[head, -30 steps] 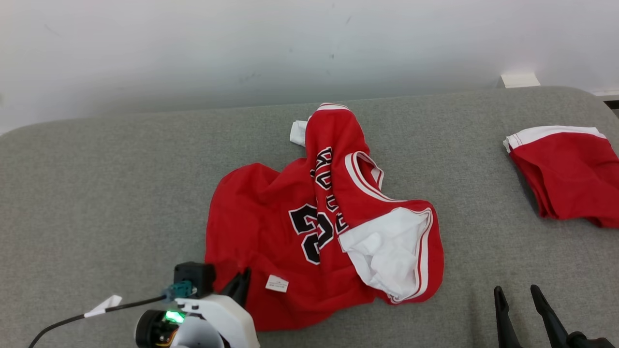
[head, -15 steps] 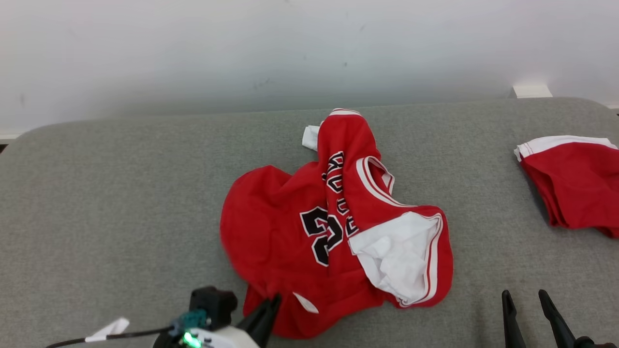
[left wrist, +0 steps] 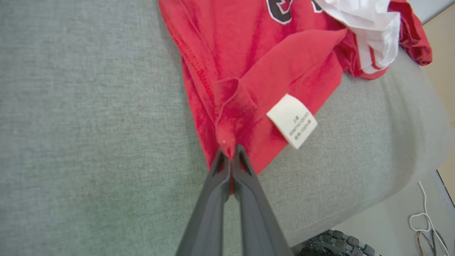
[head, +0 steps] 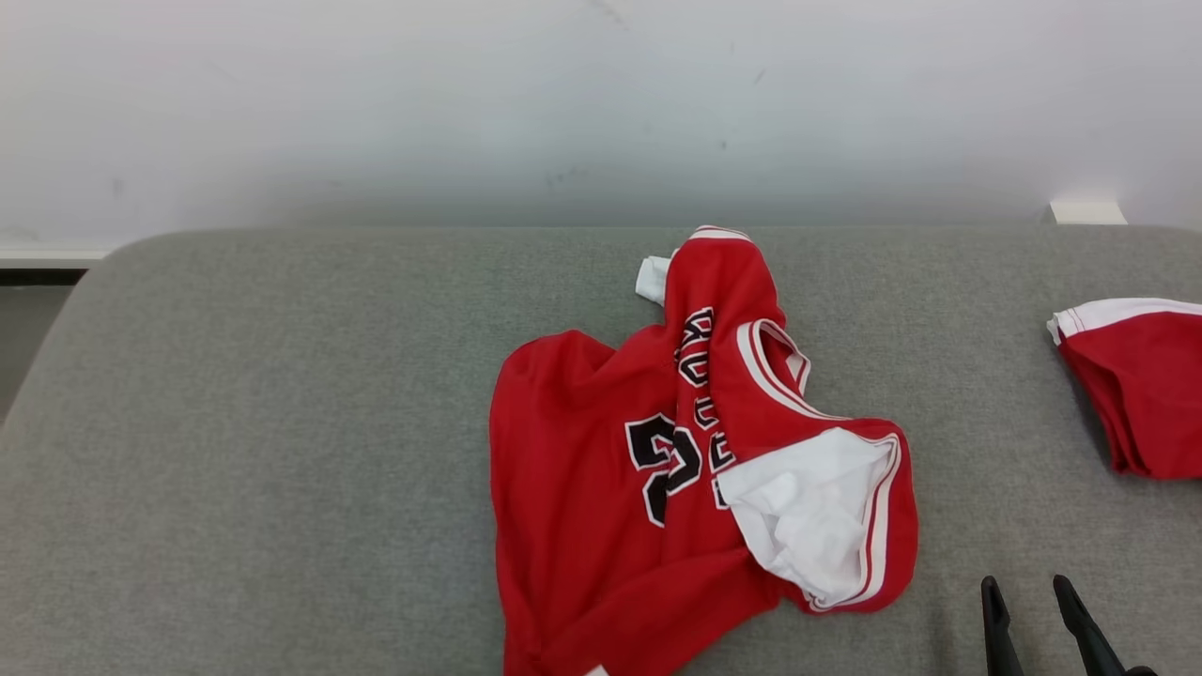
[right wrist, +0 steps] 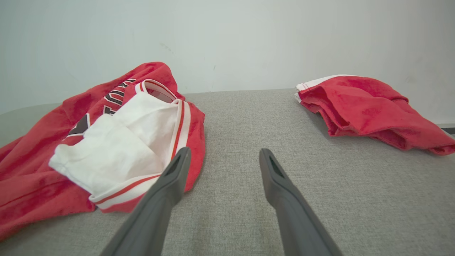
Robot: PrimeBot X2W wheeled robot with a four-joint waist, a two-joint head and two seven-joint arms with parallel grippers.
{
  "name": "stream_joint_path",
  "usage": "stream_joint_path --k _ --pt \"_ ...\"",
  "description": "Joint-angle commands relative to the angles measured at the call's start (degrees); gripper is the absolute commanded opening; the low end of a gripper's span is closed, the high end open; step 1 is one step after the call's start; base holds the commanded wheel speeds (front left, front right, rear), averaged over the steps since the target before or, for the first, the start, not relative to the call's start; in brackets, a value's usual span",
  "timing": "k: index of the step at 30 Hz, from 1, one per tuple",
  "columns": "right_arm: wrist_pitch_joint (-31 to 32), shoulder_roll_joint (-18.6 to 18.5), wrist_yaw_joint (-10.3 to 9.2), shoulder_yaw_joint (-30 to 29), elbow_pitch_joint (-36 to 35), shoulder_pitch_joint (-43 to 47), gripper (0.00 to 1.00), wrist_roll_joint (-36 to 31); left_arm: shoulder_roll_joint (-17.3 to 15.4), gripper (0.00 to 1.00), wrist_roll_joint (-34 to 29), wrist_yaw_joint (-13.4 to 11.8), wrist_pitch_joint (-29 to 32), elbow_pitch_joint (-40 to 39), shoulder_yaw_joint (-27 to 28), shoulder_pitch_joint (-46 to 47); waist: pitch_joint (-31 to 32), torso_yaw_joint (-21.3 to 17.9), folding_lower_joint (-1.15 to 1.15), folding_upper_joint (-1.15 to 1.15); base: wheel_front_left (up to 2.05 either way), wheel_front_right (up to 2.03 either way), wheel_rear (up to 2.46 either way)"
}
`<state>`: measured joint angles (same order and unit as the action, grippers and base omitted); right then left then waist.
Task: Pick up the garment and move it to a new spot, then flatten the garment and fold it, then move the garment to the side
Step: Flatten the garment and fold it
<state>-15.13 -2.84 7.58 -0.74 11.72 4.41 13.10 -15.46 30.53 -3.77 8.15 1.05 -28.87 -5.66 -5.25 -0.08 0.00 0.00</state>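
The garment [head: 601, 488] is a red jersey with black numbers and a white lining, lying crumpled in the middle of the grey cushion. In the left wrist view my left gripper [left wrist: 230, 151] is shut on a pinch of the garment's [left wrist: 256, 67] red hem, beside its white care label [left wrist: 292, 121]. At the lower right of the head view my right gripper [head: 1028, 593] stands open over bare cushion. In the right wrist view that gripper [right wrist: 223, 156] holds nothing, and the garment's white lining [right wrist: 117, 145] lies just left of its left finger.
A second red and white cloth [head: 1141, 385] lies bunched at the cushion's right end, also seen as a red heap [right wrist: 369, 106] in the right wrist view. A pale wall rises behind the cushion [head: 263, 422]. A black wheel [left wrist: 337, 243] and floor cables show past the cushion's near edge.
The head camera has shifted, so everything sits further right and lower. My left gripper has pulled the garment's near hem toward the cushion's front edge and left the head view.
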Motion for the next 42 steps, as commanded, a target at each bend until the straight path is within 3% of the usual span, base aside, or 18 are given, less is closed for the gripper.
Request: stream_joint_path --k 1,5,6,7,17,26,36,37,38,39,42 --pt "0.0 -0.1 -0.19 -0.5 -0.1 0.5 1.00 -0.6 -0.4 0.39 0.5 0.6 -0.8 1.3 -0.2 -1.1 0.4 0.4 0.00 0.00 0.00 0.00 0.00" --pt "0.0 -0.1 -0.19 -1.0 -0.2 1.2 1.00 -0.5 -1.4 0.58 1.1 2.7 -1.5 4.4 -1.4 -3.0 1.2 0.9 0.00 0.00 0.00 0.00 0.00" --pt "0.0 -0.1 -0.19 -1.0 -0.2 1.5 1.00 -0.4 -1.7 0.87 1.1 3.2 -1.7 5.1 -1.7 -3.3 1.3 1.0 0.00 0.00 0.00 0.00 0.00" --pt "0.0 -0.1 -0.19 -1.1 -0.2 1.6 1.00 -0.4 -1.7 1.00 1.5 3.2 -1.8 5.7 -1.5 -3.7 1.4 1.0 0.00 0.00 0.00 0.00 0.00" --pt "0.0 -0.1 -0.19 -2.4 -0.3 3.0 1.00 -0.3 -1.6 1.00 4.4 2.6 -4.6 4.4 1.6 -3.7 3.0 1.7 0.00 0.00 0.00 0.00 0.00" --pt "0.0 -0.1 -0.19 -1.5 -0.3 3.0 1.00 -0.8 -1.7 1.00 6.7 1.4 -0.7 2.3 1.8 -4.8 4.1 0.2 0.00 0.00 0.00 0.00 0.00" --pt "0.0 -0.1 -0.19 -1.5 -0.4 2.7 1.00 -1.5 0.5 1.00 7.9 2.2 -2.2 5.5 1.6 -1.8 3.5 -1.3 0.00 0.00 0.00 0.00 0.00" --pt "0.0 -0.1 -0.19 -1.5 -0.4 2.6 1.00 -1.5 0.8 0.90 8.0 2.4 -2.4 6.0 1.6 -1.4 3.4 -1.4 0.00 0.00 0.00 0.00 0.00" --pt "0.0 -0.1 -0.19 -1.6 -0.4 2.5 1.00 -1.6 1.0 0.63 8.0 2.8 -2.6 6.4 1.4 -1.0 3.3 -1.4 0.00 0.00 0.00 0.00 0.00" --pt "0.0 -0.1 -0.19 -1.6 -0.4 2.4 1.00 -1.6 1.3 0.44 8.2 3.0 -2.6 7.0 1.3 -0.7 3.3 -1.5 0.00 0.00 0.00 0.00 0.00" --pt "0.0 -0.1 -0.19 -1.6 -0.2 2.4 1.00 -1.8 1.7 0.22 8.4 3.6 -2.6 8.3 1.2 0.1 3.3 -1.5 0.00 0.00 0.00 0.00 0.00"
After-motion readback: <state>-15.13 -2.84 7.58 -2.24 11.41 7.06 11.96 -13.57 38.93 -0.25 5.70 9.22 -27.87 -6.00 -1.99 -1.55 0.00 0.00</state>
